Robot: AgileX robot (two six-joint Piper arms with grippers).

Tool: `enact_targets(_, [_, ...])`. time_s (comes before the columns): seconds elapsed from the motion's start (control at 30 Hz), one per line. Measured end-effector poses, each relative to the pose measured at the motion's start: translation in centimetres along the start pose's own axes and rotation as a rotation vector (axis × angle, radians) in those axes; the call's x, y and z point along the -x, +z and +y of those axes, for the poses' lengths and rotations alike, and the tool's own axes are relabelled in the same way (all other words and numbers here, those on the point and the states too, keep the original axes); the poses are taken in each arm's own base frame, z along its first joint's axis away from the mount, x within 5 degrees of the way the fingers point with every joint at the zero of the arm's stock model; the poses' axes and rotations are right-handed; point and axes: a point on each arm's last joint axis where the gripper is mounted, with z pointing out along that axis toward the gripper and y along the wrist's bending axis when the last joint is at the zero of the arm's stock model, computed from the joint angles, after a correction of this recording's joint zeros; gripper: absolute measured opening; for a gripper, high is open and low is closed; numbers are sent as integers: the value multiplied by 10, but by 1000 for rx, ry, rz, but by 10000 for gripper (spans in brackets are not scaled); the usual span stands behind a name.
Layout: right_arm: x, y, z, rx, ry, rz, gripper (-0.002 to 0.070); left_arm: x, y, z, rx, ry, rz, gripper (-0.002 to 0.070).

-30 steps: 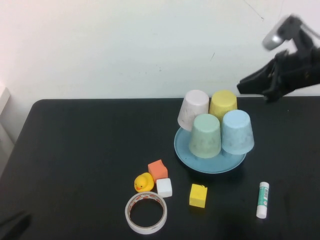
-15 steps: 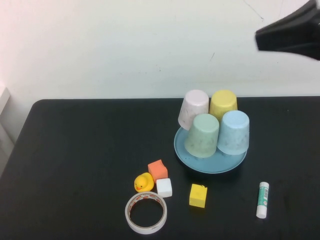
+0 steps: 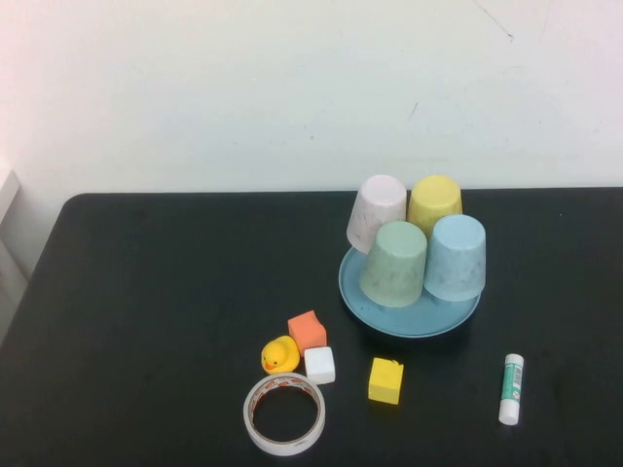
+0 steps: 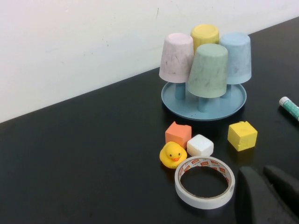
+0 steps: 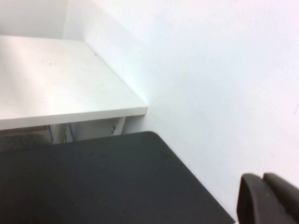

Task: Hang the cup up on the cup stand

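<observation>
The light blue cup (image 3: 456, 258) sits upside down on the round blue cup stand (image 3: 391, 317), at its front right; the left wrist view also shows the cup (image 4: 236, 57) and the stand (image 4: 205, 115). Neither arm shows in the high view. My left gripper (image 4: 262, 174) is shut and empty, held well above the table, well short of the stand. My right gripper (image 5: 261, 180) is shut and empty, raised and facing the white wall, away from the cups.
Pink (image 3: 377, 211), yellow (image 3: 434, 205) and mint green (image 3: 395, 263) cups also sit inverted on the stand. In front lie a rubber duck (image 3: 280, 355), orange cube (image 3: 308, 331), white cube (image 3: 319, 365), yellow cube (image 3: 385, 379), tape roll (image 3: 283, 413) and glue stick (image 3: 511, 388).
My right arm has lifted up and to the right, out of the high view. The cups and the stand have stayed in place.
</observation>
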Motion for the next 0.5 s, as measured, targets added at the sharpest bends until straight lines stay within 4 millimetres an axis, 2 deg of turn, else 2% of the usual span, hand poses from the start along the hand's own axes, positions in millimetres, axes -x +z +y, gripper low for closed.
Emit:
enact_targets(0.1, [-12,-17,25,-17,-17,-25,10,0,0,0,0,0,1,-1])
enact_targets(0.2, [-25,-27,42,-22,5,-33,10,-1,0,0,1,1,4,-1])
enact_targets(0.4, [-44,-38,67,6,41,-40,10,-1,1,0,1,1,6,-1])
enact_targets(0.5, [-55,-38,73,44,58,-9,10,-1,1,0,1,1,6,-1])
